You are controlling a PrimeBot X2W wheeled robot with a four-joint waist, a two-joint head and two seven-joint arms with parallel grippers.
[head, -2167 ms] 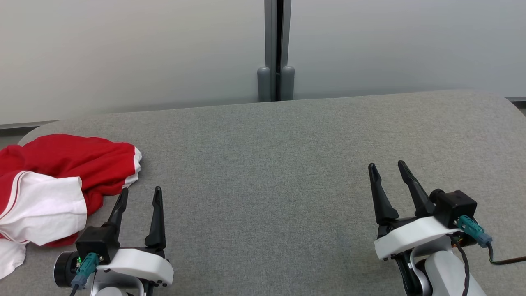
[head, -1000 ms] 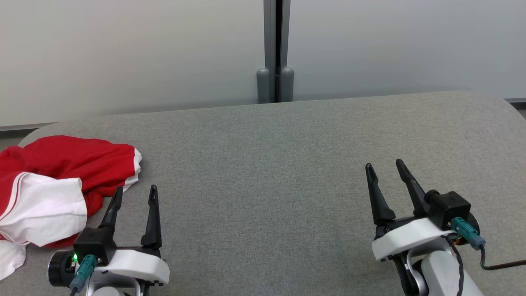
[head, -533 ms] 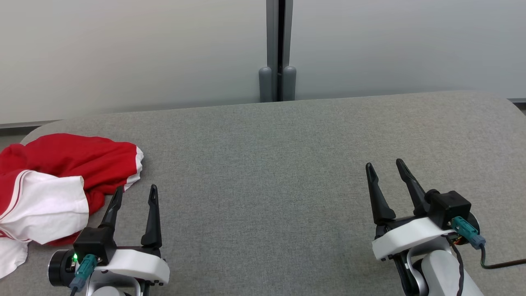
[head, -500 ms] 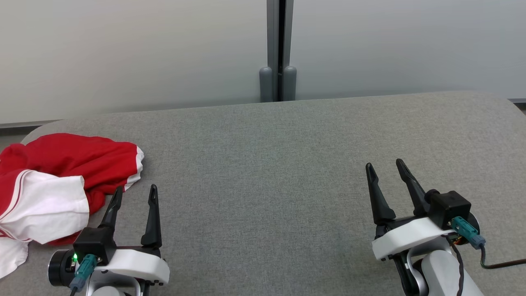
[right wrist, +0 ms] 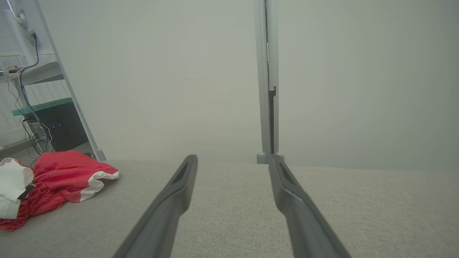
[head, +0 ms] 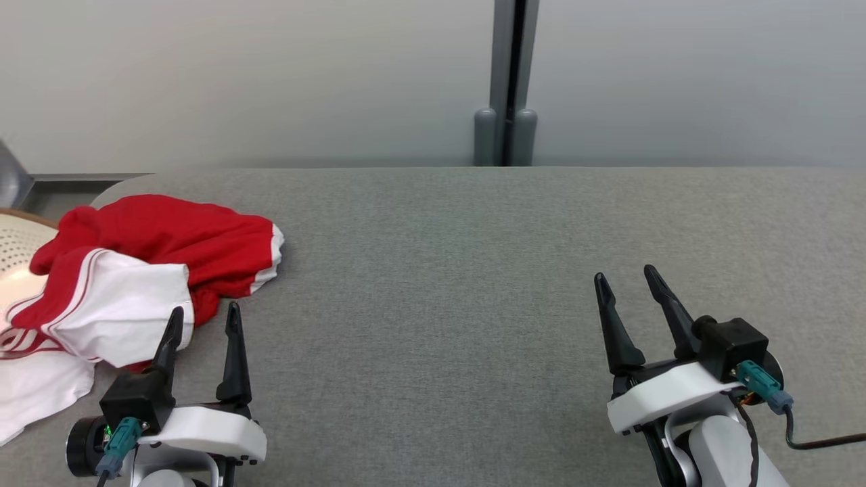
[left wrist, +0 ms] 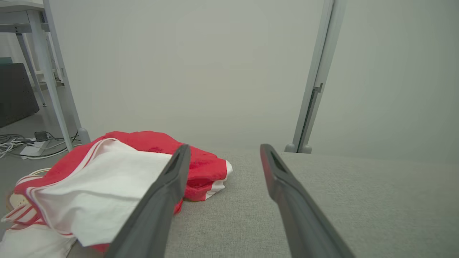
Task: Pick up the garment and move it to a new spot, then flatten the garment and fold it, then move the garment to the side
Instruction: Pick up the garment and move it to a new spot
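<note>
While both our grippers hover empty, the garment (head: 155, 257) lies crumpled at the left end of the tabletop (head: 440, 270).
Our left gripper (head: 205, 309) stands spread wide near the front-left corner, its left finger just beside the white fold of the red-and-white cloth; whether they touch we cannot tell. Our right gripper (head: 624, 273), equally wide and holding nothing, sits near the front edge toward the right end, well apart from the garment, which spills over the left edge.
</note>
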